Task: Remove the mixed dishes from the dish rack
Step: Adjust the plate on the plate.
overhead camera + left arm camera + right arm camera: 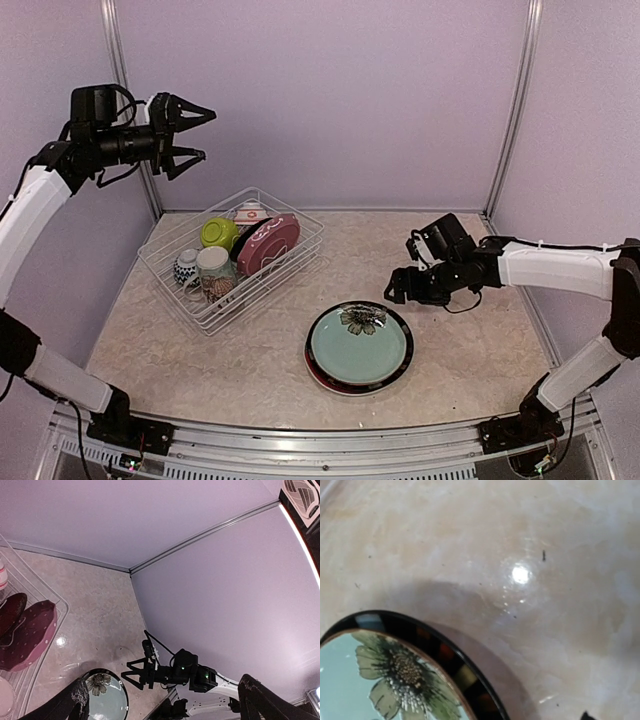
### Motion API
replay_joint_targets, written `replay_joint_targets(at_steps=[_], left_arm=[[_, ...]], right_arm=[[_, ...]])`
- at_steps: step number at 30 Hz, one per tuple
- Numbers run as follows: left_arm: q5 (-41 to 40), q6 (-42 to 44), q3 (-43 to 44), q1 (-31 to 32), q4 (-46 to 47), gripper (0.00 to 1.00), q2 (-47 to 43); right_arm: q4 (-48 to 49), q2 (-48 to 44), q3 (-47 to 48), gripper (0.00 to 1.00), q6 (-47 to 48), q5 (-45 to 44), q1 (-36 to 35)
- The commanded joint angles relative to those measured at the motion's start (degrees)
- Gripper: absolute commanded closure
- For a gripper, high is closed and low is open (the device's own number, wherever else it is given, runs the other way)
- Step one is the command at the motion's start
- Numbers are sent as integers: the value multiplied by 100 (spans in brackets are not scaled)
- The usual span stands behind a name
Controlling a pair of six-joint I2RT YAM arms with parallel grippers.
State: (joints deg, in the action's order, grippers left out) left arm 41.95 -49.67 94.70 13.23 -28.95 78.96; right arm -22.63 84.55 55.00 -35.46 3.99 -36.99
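Two pincers are staying clear of the dishes: the left pincer (pixel 193 135) is hanging high above the back left of the surface (pixel 200 375), its fingers spread wide and gripping nothing, while the right pincer (pixel 398 285) is hovering low just beside the far right rim of the black-rimmed plate (pixel 358 347), its fingers parted and empty. That plate, pale teal with a flower painted near its far edge, is lying flat on the surface in front of the dish rack (pixel 172 290) and apart from it; a reddish edge is showing under its near rim. Inside the rack, the pink dotted plate (pixel 270 243) is leaning on edge toward the right side, the lime green bowl (pixel 218 233) is resting just left of it, the red-white bowl (pixel 250 211) is sitting behind them, and the blue-white bowl (pixel 186 266) and the cream mug (pixel 213 268) are sitting side by side at the near left end
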Motion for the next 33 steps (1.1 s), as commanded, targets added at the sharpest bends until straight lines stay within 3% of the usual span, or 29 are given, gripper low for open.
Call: replay_joint_targets(at_steps=[1,5,10,20,25,29,33], left_arm=[[-554,1049,-283,-176,-466,1,-386],[-732,1500,-436,-172,-645,1,-442],[-717,1920,-797,-163,-679,1,-391],[-1278,2372,-739,456,-1064,1,145],[-1845,2468,-575,876,-1365,1,323],[-2456,2637,-566,1212,-1459,1,424],[-2451,2693,-281,1343,-1692,1,727]], right_arm=[[-48,-90,-139,17,-184,-276,-177],[221,-47,-300,19,-471,-286,-483],[521,195,-492,29,-634,-217,-748],[677,183,-364,25,-511,-189,-1005],[511,-244,-604,12,-481,-574,-903],[683,-162,-787,11,-498,-451,-862],[857,116,-833,12,-497,-408,-863]])
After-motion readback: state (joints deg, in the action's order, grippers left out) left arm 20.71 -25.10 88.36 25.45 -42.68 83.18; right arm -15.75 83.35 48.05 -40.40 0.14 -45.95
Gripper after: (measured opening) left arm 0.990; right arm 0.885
